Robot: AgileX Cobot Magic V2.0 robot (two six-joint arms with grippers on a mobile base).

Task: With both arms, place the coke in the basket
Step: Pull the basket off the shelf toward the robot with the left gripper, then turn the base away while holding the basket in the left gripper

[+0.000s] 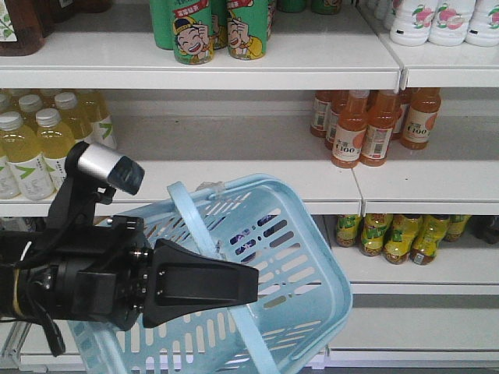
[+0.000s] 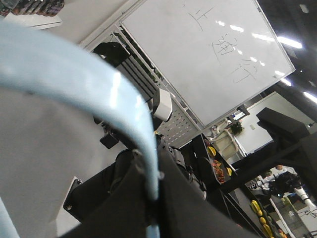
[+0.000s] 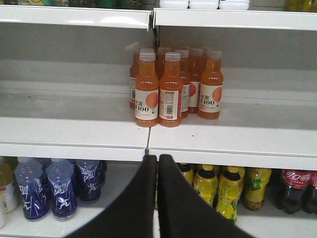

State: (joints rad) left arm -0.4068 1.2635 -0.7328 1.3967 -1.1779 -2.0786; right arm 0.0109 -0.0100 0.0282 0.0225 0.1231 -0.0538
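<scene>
The basket (image 1: 312,269) is pinched by its handle (image 1: 181,204) in the left gripper (image 1: 248,282); the coke (image 3: 293,188), lower right, is not yet taken by the pressed-together right gripper (image 3: 157,162)

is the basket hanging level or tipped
Tipped: the basket hangs slanted by its handle in the left gripper, rim sloping down to the right.

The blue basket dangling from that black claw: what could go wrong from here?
The basket hangs tilted, held by its thin handle in the left gripper; it might slip or swing. The coke stands beside yellow bottles, well right of the shut right gripper; reaching could knock them.
</scene>
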